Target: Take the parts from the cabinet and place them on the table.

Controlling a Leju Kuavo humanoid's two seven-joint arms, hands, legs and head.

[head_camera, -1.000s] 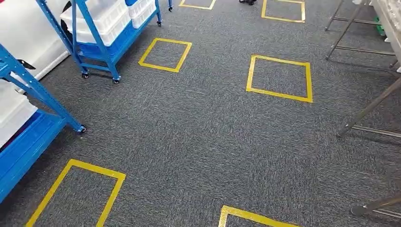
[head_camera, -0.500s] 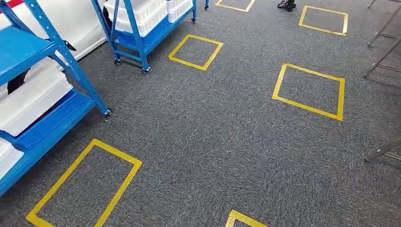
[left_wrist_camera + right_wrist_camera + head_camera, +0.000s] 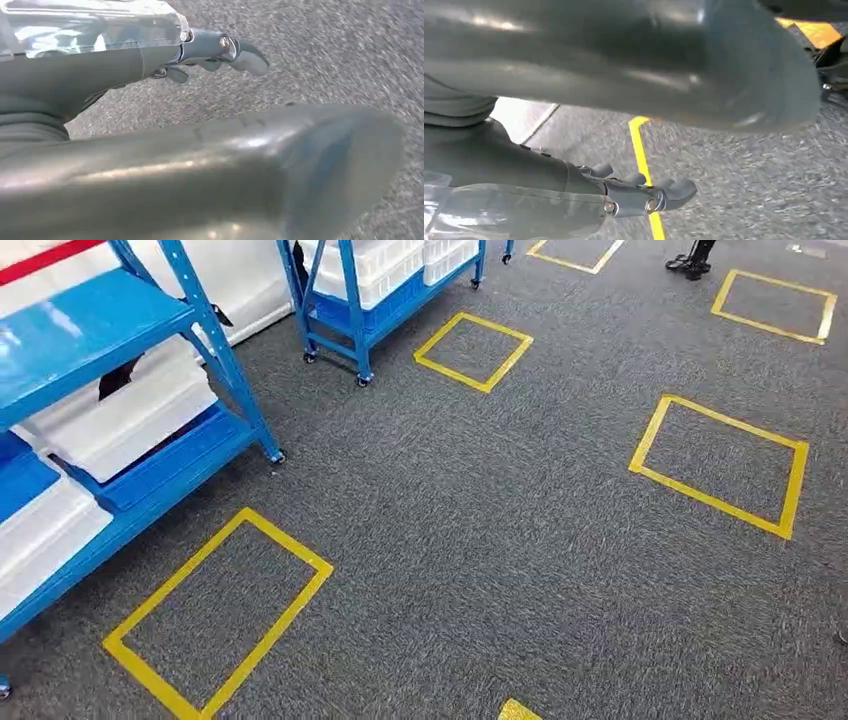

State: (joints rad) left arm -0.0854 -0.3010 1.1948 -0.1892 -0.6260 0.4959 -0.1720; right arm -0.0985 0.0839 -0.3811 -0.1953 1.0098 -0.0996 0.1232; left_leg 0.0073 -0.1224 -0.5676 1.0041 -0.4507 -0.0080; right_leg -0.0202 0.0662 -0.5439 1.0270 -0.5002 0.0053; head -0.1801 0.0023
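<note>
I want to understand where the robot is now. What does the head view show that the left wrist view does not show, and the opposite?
Head view alone: the blue cabinet with white bins, a second blue rack, and yellow tape squares on the floor. Left wrist view alone: the left hand, holding nothing, its fingers loosely bent, over the floor. Both share the grey carpet.

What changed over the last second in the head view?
The camera swung left: the near blue metal rack with white plastic bins came further into frame, and the table legs on the right left it. Nothing was grasped; both hands hang empty over the grey carpet.
</note>
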